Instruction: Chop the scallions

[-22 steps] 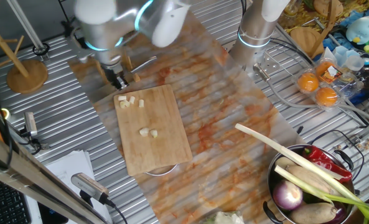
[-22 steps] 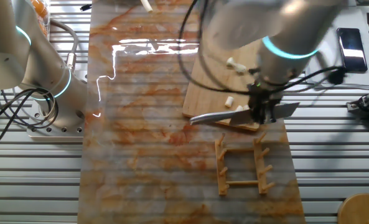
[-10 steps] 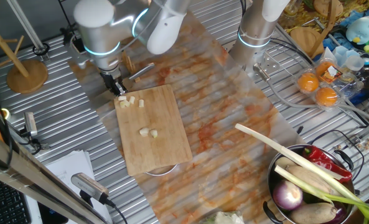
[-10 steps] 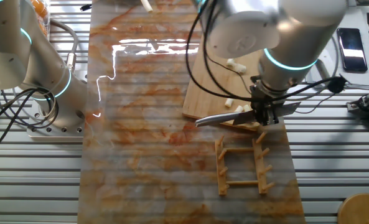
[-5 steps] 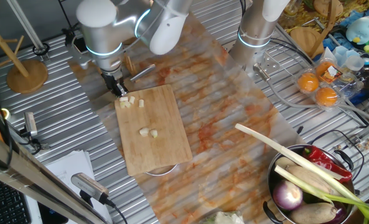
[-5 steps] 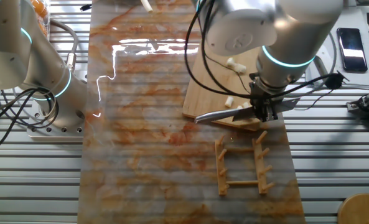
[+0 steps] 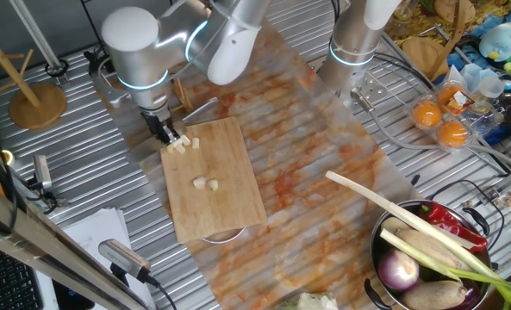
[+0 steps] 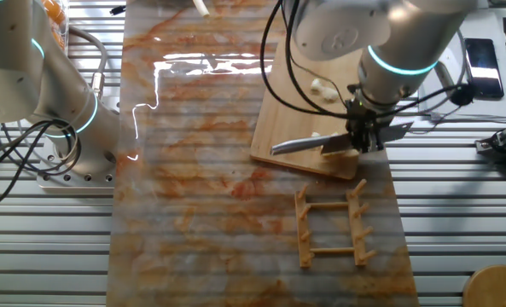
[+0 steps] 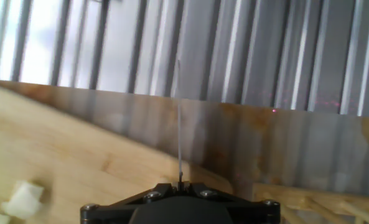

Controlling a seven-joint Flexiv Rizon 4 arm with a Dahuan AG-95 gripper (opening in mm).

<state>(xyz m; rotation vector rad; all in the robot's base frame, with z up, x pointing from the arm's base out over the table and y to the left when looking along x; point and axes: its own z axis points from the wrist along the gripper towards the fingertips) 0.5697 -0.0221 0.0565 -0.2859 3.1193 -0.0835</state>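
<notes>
Scallions [image 7: 180, 145] lie here whole in the pot and as short cream chunks on the wooden cutting board [image 7: 225, 194], one cluster right at the corner where the gripper [image 8: 365, 136] works. The gripper is clamped on the blade of a knife [image 8: 299, 145], whose handle reaches out sideways, low over the board's near edge in the other fixed view. In the hand view the blade shows edge-on as a thin line running straight ahead, with one pale chunk [image 9: 23, 198] off to its left on the board and the orange-stained mat [image 7: 324, 172] beyond.

From the gripper the corner cluster sits just beside the fingers, almost under the blade's heel; I cannot tell whether the blade touches any piece. A second pair of chunks [image 7: 206, 183] rests nearer the board's middle, well apart from the gripper along the board's long axis. The pieces are too short to show a clear axis of their own.

My judgement is that any further cut depends on bringing the blade across a chunk, and the corner cluster is the nearer target. A wooden rack [image 8: 329, 226] stands just past the board's edge.
</notes>
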